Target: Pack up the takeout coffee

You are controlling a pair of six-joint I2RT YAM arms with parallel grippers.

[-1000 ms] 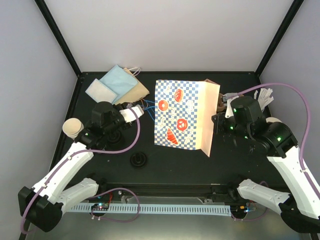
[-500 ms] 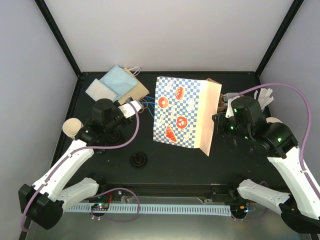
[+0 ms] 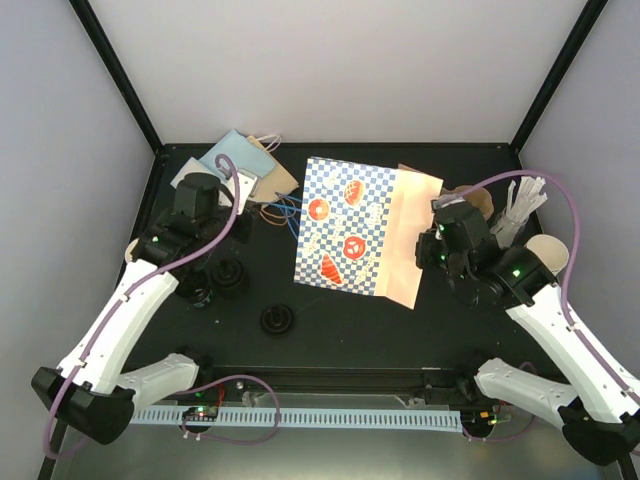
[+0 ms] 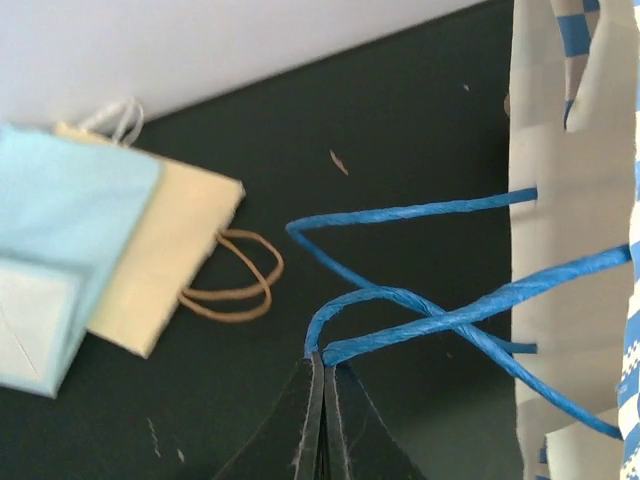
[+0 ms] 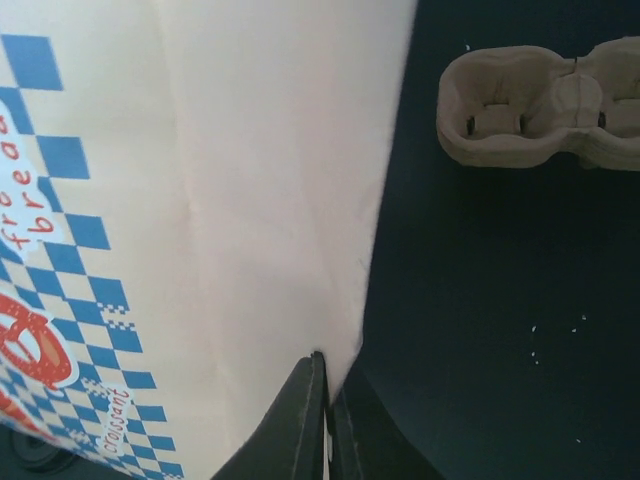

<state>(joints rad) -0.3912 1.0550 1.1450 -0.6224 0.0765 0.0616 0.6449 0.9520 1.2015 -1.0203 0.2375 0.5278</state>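
The blue-checked bag (image 3: 345,235) lies on its side mid-table. My left gripper (image 3: 262,203) is shut on one of its blue twisted handles (image 4: 420,300), with the jaws pinched on the loop's end (image 4: 325,355). My right gripper (image 3: 425,252) is shut on the edge of the bag's plain tan side (image 5: 250,200), gripping at the paper's border (image 5: 330,385). The brown pulp cup tray (image 5: 545,105) lies empty just behind my right gripper (image 3: 482,205). One cream cup (image 3: 548,252) stands at the right. Another cup (image 3: 131,252) is mostly hidden by my left arm. Black lids (image 3: 228,278) lie front left.
A tan bag with brown handles (image 4: 165,250) and a light blue bag (image 4: 60,230) lie at the back left. White stir sticks (image 3: 522,205) lie at the back right. Another black lid (image 3: 277,320) sits near the front edge.
My left gripper has moved back and left with the blue handle, and the bag has slid left. My right arm has followed to the left, uncovering the cup at the right.
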